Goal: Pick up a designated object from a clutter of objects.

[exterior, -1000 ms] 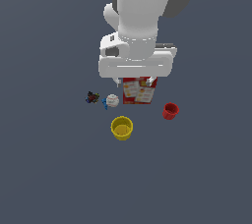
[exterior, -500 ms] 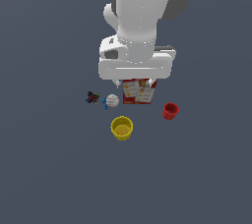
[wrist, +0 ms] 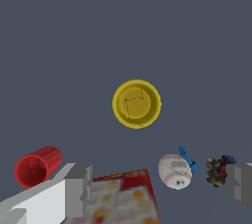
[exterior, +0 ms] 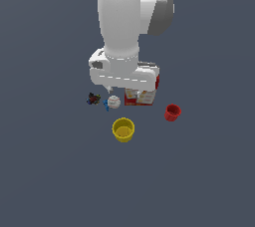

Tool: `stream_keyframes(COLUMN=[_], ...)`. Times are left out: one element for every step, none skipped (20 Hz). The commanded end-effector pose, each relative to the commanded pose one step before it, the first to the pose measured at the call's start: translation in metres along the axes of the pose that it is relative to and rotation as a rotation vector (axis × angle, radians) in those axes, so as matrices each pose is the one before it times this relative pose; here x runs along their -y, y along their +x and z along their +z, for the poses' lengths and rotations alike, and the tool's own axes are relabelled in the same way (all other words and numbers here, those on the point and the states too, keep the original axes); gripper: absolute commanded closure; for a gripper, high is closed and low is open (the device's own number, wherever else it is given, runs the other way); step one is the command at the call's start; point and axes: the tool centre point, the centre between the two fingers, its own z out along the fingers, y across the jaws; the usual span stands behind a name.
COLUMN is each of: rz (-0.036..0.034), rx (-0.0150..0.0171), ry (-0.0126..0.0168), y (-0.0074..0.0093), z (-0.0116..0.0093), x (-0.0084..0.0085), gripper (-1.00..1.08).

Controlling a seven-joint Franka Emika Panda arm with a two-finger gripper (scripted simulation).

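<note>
The designated object point(exterior: 92, 99) is a tiny dark lump with coloured specks, the leftmost of the clutter in the exterior view. It lies just beside the white ball point(exterior: 113, 102), which has a blue bit. My gripper point(exterior: 127, 87) hangs above the ball and the red-and-white box point(exterior: 141, 94), open and holding nothing. In the wrist view the two fingers point(wrist: 78, 189) stand wide apart around the gripper point(wrist: 158, 184). The designated object point(wrist: 219, 171) shows close to the other finger, with the ball point(wrist: 174, 171) and box point(wrist: 123, 199) between.
A yellow cup point(exterior: 123, 129) stands upright in front of the ball, seen open-mouthed in the wrist view point(wrist: 136, 103). A red cup point(exterior: 172, 112) stands on the exterior view's right, seen at a slant in the wrist view point(wrist: 37, 166). All rest on a plain dark grey floor.
The arm has shifted toward the exterior view's left and come down somewhat, so the hand now covers more of the box. The objects have not moved.
</note>
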Motion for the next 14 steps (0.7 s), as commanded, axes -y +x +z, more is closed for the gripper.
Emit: stream_keyframes(rz=[0.08707,0.03943,0.04161,0.04239,0.04248,0.04257,0.04266,0.04274,0.04282,0.04290,0.04297,0.04304,0.04310,0.04316], rx=[0.00224,0.00085,0.00086,0.00083,0.00077,0.00071,0.00065,0.00057,0.00048,0.00039,0.00029,0.00018,0.00007,-0.00006], ry=[0.00369,0.00148,0.00140,0.00125,0.00108,0.00091,0.00074,0.00057,0.00041,0.00025,0.00009,-0.00007,-0.00023,-0.00038], y=[-0.00238,-0.00076,-0.00071,-0.00061,-0.00050,-0.00038,-0.00025,-0.00013,0.00001,0.00014,0.00028,0.00043,0.00057,0.00072], z=[0.01503,0.00663,0.00690,0.00693,0.00684,0.00676,0.00667,0.00658,0.00649,0.00640,0.00630,0.00621,0.00612,0.00602], x=[-0.01563,-0.00711,-0.00756,-0.00775,-0.00782,-0.00789,-0.00796,-0.00802,-0.00808,-0.00813,-0.00819,-0.00824,-0.00828,-0.00833], gripper=[-0.92,-0.92,-0.92,-0.92,-0.92,-0.92,-0.92,-0.92,-0.92,-0.92,-0.92,-0.92,-0.92,-0.92])
